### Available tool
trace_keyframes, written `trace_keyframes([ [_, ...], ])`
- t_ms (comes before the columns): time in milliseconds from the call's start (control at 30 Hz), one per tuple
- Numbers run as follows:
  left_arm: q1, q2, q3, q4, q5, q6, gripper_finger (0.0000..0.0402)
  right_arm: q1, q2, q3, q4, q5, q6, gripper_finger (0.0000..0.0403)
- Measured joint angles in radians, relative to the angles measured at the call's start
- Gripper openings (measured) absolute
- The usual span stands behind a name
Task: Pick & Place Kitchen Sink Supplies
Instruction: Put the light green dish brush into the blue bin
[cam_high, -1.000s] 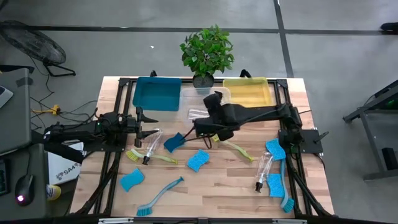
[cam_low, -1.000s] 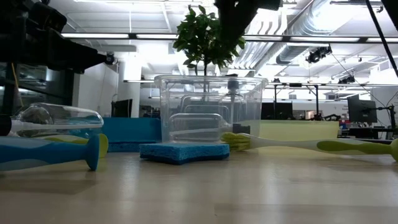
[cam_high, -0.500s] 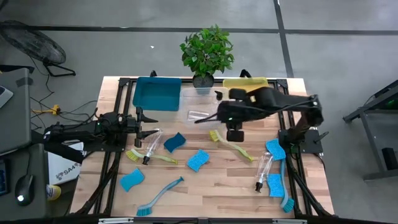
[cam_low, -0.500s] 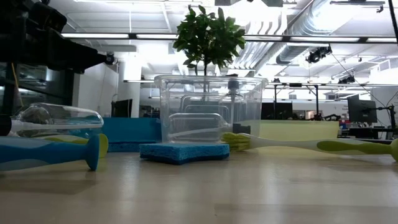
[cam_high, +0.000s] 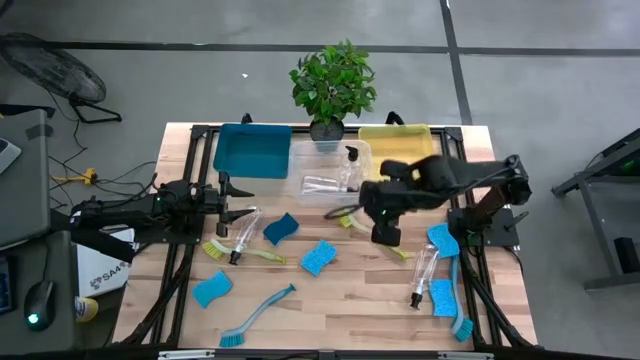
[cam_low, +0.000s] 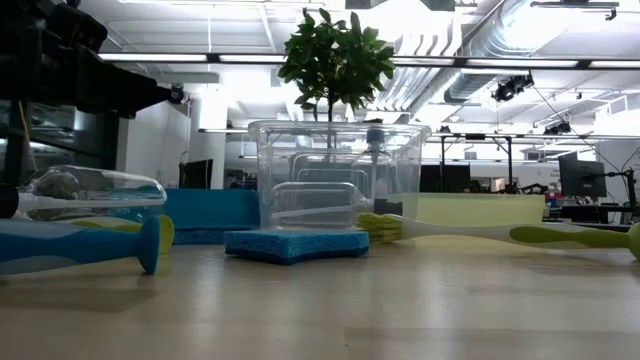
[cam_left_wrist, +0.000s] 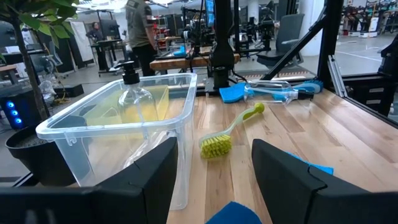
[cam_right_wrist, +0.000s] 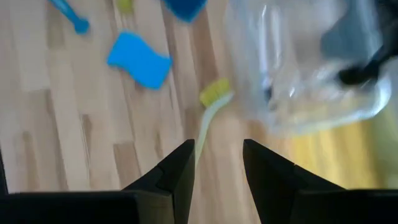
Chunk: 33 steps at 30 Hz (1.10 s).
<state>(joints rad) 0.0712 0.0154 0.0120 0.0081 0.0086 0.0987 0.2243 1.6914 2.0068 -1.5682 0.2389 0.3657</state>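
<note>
Several sponges (cam_high: 318, 257) and brushes (cam_high: 256, 314) litter wooden table (cam_high: 330, 310).

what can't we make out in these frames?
- Clear bin contents: bottle count unclear in the high view; transparent walls and glare merge them.
- Right wrist view: bin and bottle motion-blurred.
- Low view: right pincer not visible; it sits above the frame.
- Yellow-green brush: middle of the handle hidden under the right arm in the high view.
</note>
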Motion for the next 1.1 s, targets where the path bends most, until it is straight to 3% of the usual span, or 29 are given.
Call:
trace_keyframes([
  [333, 0.000, 0.000, 0.000, 0.000, 0.000, 0.000, 0.0202, 0.057, -0.057, -0.418, 0.058, -0.025, 0.209, 0.0129],
  [533, 0.000, 0.000, 0.000, 0.000, 0.000, 0.000, 0.0202, 0.080, -0.072, -0.612, 0.221, -0.109, 0.318, 0.0129],
  [833, 0.000, 0.000, 0.000, 0.000, 0.000, 0.000, 0.0202, 0.090, -0.073, -0.814, 0.399, -0.178, 0.390, 0.0135],
  [1100, 0.000, 0.000, 0.000, 0.000, 0.000, 0.000, 0.0202, 0.090, -0.073, -0.915, 0.489, -0.195, 0.450, 0.0196],
])
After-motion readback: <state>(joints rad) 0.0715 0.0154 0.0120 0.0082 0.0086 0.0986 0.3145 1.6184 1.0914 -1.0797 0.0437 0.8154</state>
